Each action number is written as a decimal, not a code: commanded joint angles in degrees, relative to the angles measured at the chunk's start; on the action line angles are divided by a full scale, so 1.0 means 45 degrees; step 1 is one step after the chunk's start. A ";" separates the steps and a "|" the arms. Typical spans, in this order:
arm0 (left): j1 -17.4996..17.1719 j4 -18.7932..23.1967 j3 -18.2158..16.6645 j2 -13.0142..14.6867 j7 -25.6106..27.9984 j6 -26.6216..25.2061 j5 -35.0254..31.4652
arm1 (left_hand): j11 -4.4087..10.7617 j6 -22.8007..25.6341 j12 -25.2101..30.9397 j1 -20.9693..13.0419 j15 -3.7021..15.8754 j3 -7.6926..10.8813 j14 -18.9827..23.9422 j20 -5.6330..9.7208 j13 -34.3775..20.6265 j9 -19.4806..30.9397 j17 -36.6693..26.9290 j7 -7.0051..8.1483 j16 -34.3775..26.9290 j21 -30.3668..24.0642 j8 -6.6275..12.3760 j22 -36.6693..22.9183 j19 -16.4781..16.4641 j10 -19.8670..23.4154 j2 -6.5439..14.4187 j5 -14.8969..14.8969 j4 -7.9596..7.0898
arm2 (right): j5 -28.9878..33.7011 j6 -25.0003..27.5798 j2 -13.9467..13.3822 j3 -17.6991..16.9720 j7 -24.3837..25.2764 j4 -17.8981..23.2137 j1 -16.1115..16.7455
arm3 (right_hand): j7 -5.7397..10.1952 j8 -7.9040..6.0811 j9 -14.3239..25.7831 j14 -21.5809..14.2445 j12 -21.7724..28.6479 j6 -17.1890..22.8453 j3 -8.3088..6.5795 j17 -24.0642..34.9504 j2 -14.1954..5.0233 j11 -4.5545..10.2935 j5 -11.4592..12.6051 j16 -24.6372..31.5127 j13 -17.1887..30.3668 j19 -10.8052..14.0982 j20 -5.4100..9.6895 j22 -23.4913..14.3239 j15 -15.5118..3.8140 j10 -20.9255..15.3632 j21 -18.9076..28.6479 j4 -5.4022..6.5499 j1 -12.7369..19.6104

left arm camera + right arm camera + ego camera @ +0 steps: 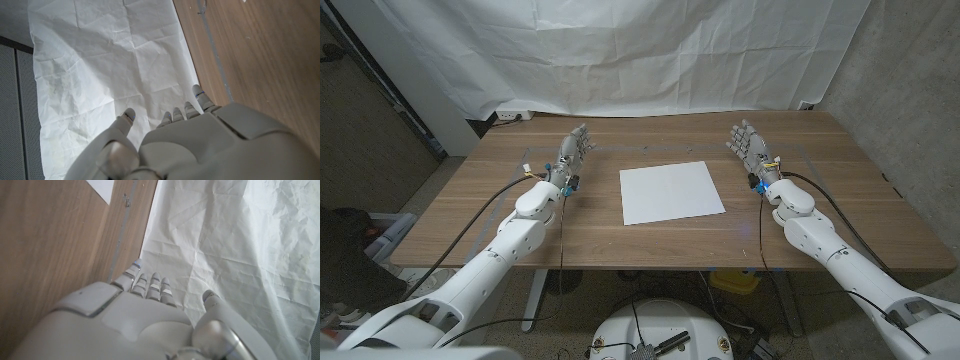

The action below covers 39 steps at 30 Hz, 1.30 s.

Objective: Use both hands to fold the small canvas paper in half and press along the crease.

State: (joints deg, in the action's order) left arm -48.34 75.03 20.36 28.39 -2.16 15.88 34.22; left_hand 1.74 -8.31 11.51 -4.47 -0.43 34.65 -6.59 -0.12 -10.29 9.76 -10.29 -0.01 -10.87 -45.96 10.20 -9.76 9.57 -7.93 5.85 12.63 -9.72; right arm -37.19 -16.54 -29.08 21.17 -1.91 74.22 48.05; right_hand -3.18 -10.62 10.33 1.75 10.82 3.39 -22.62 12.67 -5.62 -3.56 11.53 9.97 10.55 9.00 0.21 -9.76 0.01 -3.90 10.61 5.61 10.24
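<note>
A white sheet of canvas paper lies unfolded and flat in the middle of the wooden table. My left hand stands to the left of the sheet, fingers apart and pointing away from me, holding nothing. My right hand stands to the right of the sheet in the same way, also with nothing in it. Neither hand touches the paper. In the left wrist view my left hand shows its palm side, fingers extended. In the right wrist view my right hand does likewise, and a corner of the paper shows.
A creased white cloth backdrop hangs behind the table's far edge. Thin lines of tape mark the tabletop near each hand. Dark cables run along both forearms. Bare wood lies around the sheet on all sides.
</note>
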 commanded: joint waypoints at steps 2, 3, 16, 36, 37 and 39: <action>-0.0327 0.0429 -0.0717 -0.0530 -0.0397 -0.0584 -0.1566 | 0.0029 -0.0089 0.0060 -0.0081 0.0010 0.0109 -0.0140 -0.0012 -0.0065 0.0057 -0.0025 -0.0015 -0.0072 -0.0074 0.0067 -0.0061 0.0673 -0.0132 0.0973 0.0058 -0.0008 | 0.0067 0.0027 0.0052 -0.0144 -0.0077 0.0043 0.0145 | -0.0019 -0.0046 0.0061 0.0139 0.0087 0.0065 -0.0041 -0.0011 -0.0006 0.0052 0.0087 0.0088 0.0061 0.0045 0.0014 -0.0058 0.0011 -0.0106 0.0075 -0.0029 0.0124; -0.0360 0.0485 -0.0759 -0.0548 -0.0427 -0.0608 -0.1729 | 0.0030 -0.0090 0.0060 -0.0081 0.0009 0.0110 -0.0142 -0.0015 -0.0065 0.0057 -0.0025 -0.0011 -0.0071 -0.0069 0.0067 -0.0062 0.0681 -0.0131 0.0973 0.0058 -0.0009 | 0.0073 0.0033 0.0053 -0.0150 -0.0076 0.0059 0.0162 | -0.0013 -0.0047 0.0061 0.0142 0.0087 0.0065 -0.0042 -0.0018 -0.0007 0.0068 0.0087 0.0087 0.0061 0.0040 0.0009 -0.0058 0.0014 -0.0106 0.0074 -0.0034 0.0127; -0.0825 0.1437 -0.0880 -0.0228 -0.0268 -0.0279 -0.4403 | 0.0014 0.0968 0.0304 -0.0247 -0.0072 0.0384 0.0126 -0.0183 -0.0070 0.0072 0.0034 0.0260 -0.0098 0.0141 0.0335 -0.0058 0.0627 0.0730 0.0916 0.0041 0.0201 | 0.0235 0.0139 0.0020 -0.0153 0.0209 0.0518 0.0459 | -0.0059 -0.0109 0.0059 -0.0001 0.0138 0.0206 -0.0109 -0.0192 -0.0061 -0.0056 0.0095 0.0143 0.0057 0.0133 -0.0078 -0.0054 0.0084 -0.0237 0.0127 -0.0253 0.0312; -0.1216 0.2690 -0.0503 0.0930 -0.0274 -0.0120 -0.7105 | -0.0153 0.2585 0.0543 -0.0578 -0.0287 0.0783 0.0957 -0.0540 -0.0092 0.0103 0.0046 0.0225 -0.0201 0.0340 0.0545 -0.0090 0.0312 0.1972 0.0819 -0.0120 0.0458 | 0.0409 0.0117 0.0080 -0.0123 0.0841 0.1155 0.1007 | -0.0084 -0.0152 0.0055 -0.0176 0.0198 0.0372 -0.0152 -0.0350 -0.0123 -0.0114 0.0077 0.0193 0.0054 0.0262 -0.0095 -0.0053 0.0183 -0.0448 0.0177 -0.0529 0.0526; -0.1220 0.2769 -0.0464 0.1009 -0.0316 -0.0153 -0.7205 | -0.0163 0.2631 0.0558 -0.0586 -0.0288 0.0795 0.0982 -0.0542 -0.0092 0.0104 0.0045 0.0214 -0.0203 0.0348 0.0548 -0.0090 0.0308 0.2033 0.0817 -0.0126 0.0463 | 0.0417 0.0107 0.0088 -0.0118 0.0861 0.1172 0.1023 | -0.0087 -0.0155 0.0055 -0.0188 0.0202 0.0382 -0.0152 -0.0354 -0.0126 -0.0121 0.0075 0.0197 0.0054 0.0270 -0.0104 -0.0053 0.0182 -0.0461 0.0180 -0.0539 0.0532; -0.1223 0.2954 -0.0378 0.1180 -0.0384 -0.0264 -0.7442 | -0.0125 0.2703 0.0572 -0.0601 -0.0293 0.0815 0.1016 -0.0555 -0.0094 0.0105 0.0044 0.0232 -0.0203 0.0361 0.0550 -0.0092 0.0297 0.2108 0.0814 -0.0135 0.0471 | 0.0475 0.0101 0.0088 -0.0097 0.0935 0.1219 0.1050 | -0.0095 -0.0158 0.0055 -0.0194 0.0201 0.0395 -0.0156 -0.0361 -0.0136 -0.0121 0.0074 0.0198 0.0054 0.0278 -0.0103 -0.0053 0.0184 -0.0465 0.0183 -0.0554 0.0545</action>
State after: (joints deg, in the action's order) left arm -53.26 85.01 17.29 30.64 -3.11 15.46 6.50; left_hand 1.12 3.04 13.79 -6.82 -1.66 37.74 -2.44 -2.29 -10.55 10.02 -10.02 0.78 -11.53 -44.68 12.31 -10.02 9.84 0.90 6.37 12.18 -7.58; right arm -35.68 -15.88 -28.92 20.48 0.90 78.54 51.74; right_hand -3.38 -11.04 10.39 1.12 11.45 4.62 -23.16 10.91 -6.38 -4.07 11.53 10.62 10.53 9.60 -0.40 -9.74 0.62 -5.66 11.10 3.46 12.06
